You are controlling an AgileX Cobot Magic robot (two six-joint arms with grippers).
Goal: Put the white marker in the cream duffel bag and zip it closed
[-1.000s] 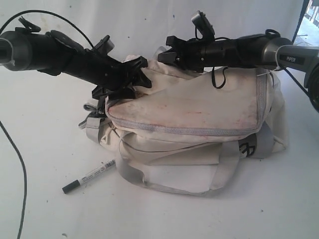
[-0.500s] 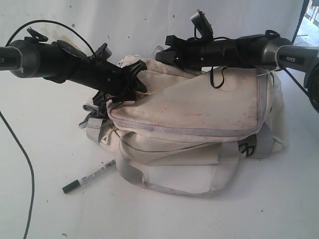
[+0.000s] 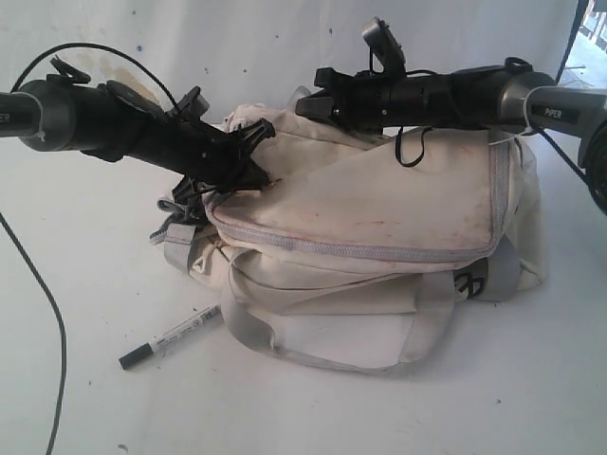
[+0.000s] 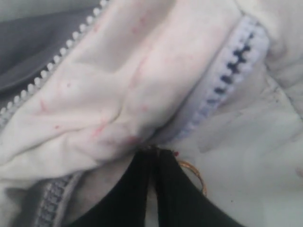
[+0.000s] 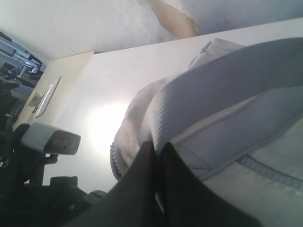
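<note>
Table (image 3: 531, 379): a white surface, scuffed and speckled in places, carrying everything here.
Cream duffel bag (image 3: 379, 204): slumped across the middle of the table, soft and grubby, with reddish smears on its top panel.
Zipper (image 3: 360, 248): a grey line running along the front edge of the top panel; from where I stand that stretch looks shut. Up close, in the left wrist view, a run of teeth (image 4: 232, 66) curves past the bunched fabric.
Logo (image 3: 471, 282): a small black mark low on the bag's right end.
Strap (image 3: 248, 332): a grey webbing loop lying flat on the table under the bag's front.
White marker (image 3: 171, 336): outside the bag, flat on the bare table off the bag's front left corner. Its black cap points away from the bag and its white end lies just beside the strap loop.
Left gripper (image 3: 258, 171): down on the bag's upper left end. Its jaws are pressed together, with a fold of cream fabric gathered at their tips (image 4: 154, 158).
Ring (image 4: 193, 172): a small brassy loop lying on the fabric right beside those tips.
Right gripper (image 3: 305, 102): above the bag's back edge, jaws closed tight. The wrist view shows a grey webbing band (image 5: 222, 94) meeting the tips, but I cannot tell whether it is pinched.
Cable (image 3: 47, 322): a black lead trailing over the table's left side.
</note>
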